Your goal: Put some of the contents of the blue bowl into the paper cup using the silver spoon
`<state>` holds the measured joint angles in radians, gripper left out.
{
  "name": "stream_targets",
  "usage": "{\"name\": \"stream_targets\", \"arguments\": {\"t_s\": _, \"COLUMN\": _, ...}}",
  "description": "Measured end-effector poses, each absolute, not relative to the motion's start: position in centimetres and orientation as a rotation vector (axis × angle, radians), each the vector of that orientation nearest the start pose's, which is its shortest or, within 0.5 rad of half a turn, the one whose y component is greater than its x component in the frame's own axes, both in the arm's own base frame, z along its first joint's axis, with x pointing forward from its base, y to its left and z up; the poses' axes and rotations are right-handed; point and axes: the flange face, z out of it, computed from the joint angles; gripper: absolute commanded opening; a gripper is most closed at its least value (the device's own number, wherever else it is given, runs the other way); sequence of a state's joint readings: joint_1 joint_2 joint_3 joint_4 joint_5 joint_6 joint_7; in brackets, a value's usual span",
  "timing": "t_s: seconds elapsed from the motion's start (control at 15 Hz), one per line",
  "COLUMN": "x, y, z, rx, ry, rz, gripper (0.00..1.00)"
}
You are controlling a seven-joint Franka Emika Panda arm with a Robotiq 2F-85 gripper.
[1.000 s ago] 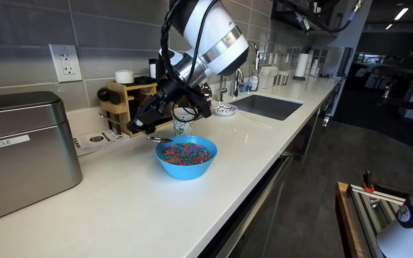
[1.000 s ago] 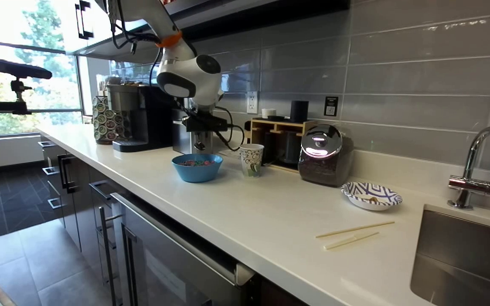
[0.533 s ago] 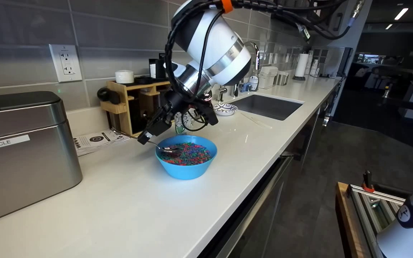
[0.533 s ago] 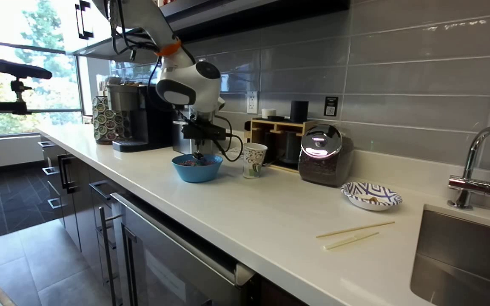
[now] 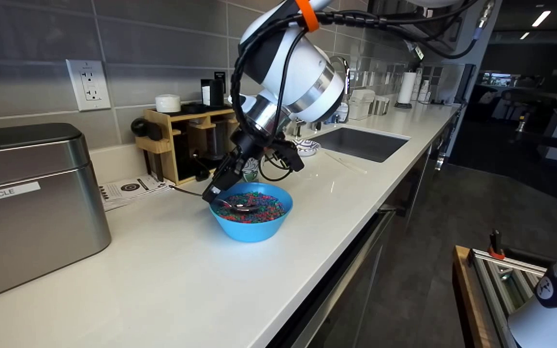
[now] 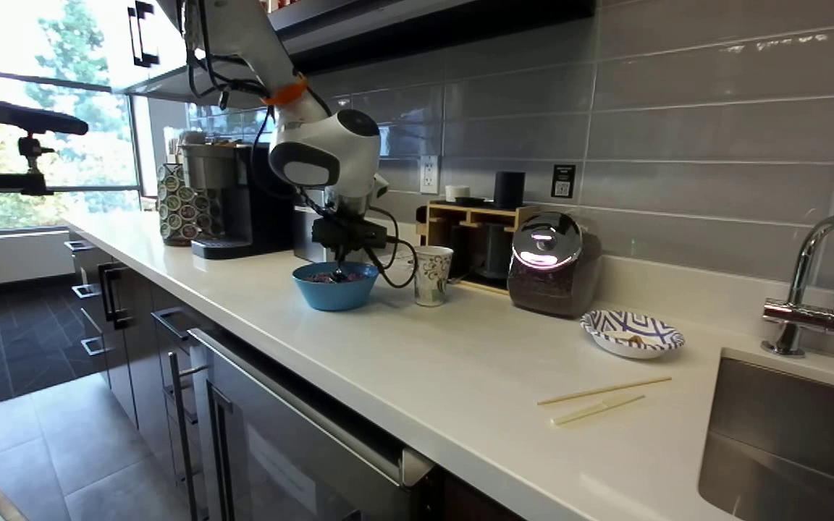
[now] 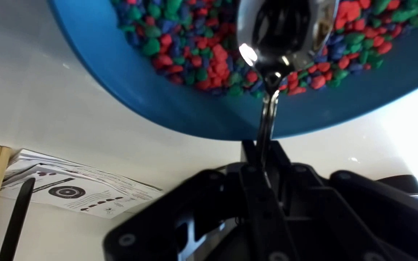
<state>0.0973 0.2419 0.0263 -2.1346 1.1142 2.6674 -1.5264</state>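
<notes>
White counter, grey tile wall behind. Gripper pinching spoon by handle. Spoon head inside bowl, over contents; contact between them unclear. Cup upright near bowl, standing apart. Bin, papers on counter; dish near sink.

kitchen | sink | chrome tap | coffee maker | tiled wall | RECYCLE bin
</notes>
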Motion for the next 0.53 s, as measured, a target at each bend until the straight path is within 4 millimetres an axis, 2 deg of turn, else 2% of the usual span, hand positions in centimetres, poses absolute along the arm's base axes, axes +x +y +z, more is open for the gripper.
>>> {"name": "stream_targets", "arguments": {"t_s": 0.4, "x": 58.40, "y": 4.42, "z": 31.24, "rx": -2.551, "ry": -0.909, "rz": -0.817, "gripper": 0.02}}
{"name": "stream_targets", "arguments": {"t_s": 0.47, "x": 58.41, "y": 4.43, "z": 31.26, "rx": -2.553, "ry": -0.911, "rz": -0.814, "gripper": 0.06}}
{"name": "stream_targets", "arguments": {"t_s": 0.53, "x": 58.41, "y": 4.43, "z": 31.27, "rx": -2.554, "ry": -0.913, "rz": -0.812, "gripper": 0.18}}
